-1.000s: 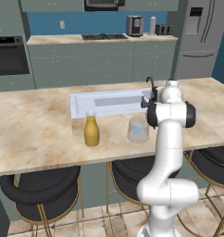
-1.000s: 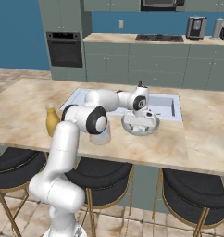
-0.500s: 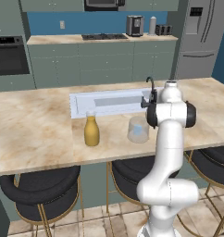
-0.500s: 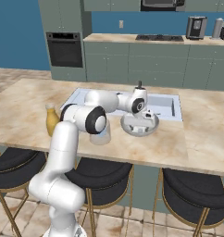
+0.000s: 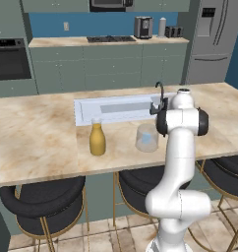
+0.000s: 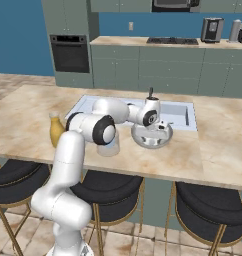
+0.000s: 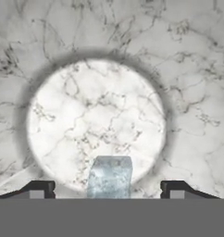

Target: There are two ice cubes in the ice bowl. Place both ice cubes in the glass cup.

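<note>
In the hand view the ice bowl (image 7: 77,115) shows its pale speckled inside from straight above. One pale blue ice cube (image 7: 109,173) lies in it, at the bottom of the picture. My gripper (image 7: 109,187) is open, with its two dark fingertips (image 7: 39,189) wide on either side of the cube, not touching it. From the right base view the gripper (image 6: 162,129) hangs low over the grey-silver ice bowl (image 6: 143,141). The glass cup (image 5: 147,138) stands on the counter left of the bowl, with a pale blue patch inside it.
A yellow bottle (image 5: 97,140) stands on the marble counter (image 5: 37,142) left of the cup. The rectangular sink basin (image 6: 180,114) with its dark faucet (image 5: 161,92) lies just behind the bowl. My own elbow (image 6: 100,129) hangs in front of the cup (image 6: 109,148).
The hand has sunk a little lower over the bowl. Cup, bottle and bowl have not moved.
</note>
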Motion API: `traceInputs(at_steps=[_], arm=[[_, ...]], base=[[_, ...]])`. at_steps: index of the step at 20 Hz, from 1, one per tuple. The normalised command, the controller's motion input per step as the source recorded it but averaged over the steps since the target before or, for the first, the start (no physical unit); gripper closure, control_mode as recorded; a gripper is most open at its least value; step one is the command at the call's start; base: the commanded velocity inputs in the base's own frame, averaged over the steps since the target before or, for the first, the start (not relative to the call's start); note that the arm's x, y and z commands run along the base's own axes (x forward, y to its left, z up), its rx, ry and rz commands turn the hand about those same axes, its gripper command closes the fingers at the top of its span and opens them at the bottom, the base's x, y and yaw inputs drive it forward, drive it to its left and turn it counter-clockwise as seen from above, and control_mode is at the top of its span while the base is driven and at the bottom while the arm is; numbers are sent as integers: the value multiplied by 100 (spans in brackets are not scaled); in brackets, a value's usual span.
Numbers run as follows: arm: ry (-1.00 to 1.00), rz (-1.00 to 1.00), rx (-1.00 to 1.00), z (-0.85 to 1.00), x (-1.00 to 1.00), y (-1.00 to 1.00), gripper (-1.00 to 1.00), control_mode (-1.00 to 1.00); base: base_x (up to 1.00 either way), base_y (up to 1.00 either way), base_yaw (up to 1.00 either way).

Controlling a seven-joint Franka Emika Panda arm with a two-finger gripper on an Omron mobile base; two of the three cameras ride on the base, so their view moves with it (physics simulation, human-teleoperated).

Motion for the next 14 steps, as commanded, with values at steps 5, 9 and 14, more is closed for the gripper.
traceInputs(at_steps=[5, 9, 14], arm=[[0, 0, 0, -17, 2, 0, 100, -100], [0, 0, 0, 0, 0, 0, 100, -100], [-4, -4, 0, 19, -8, 1, 100, -100]], base=[[0, 0, 0], [0, 0, 0], [0, 0, 0]])
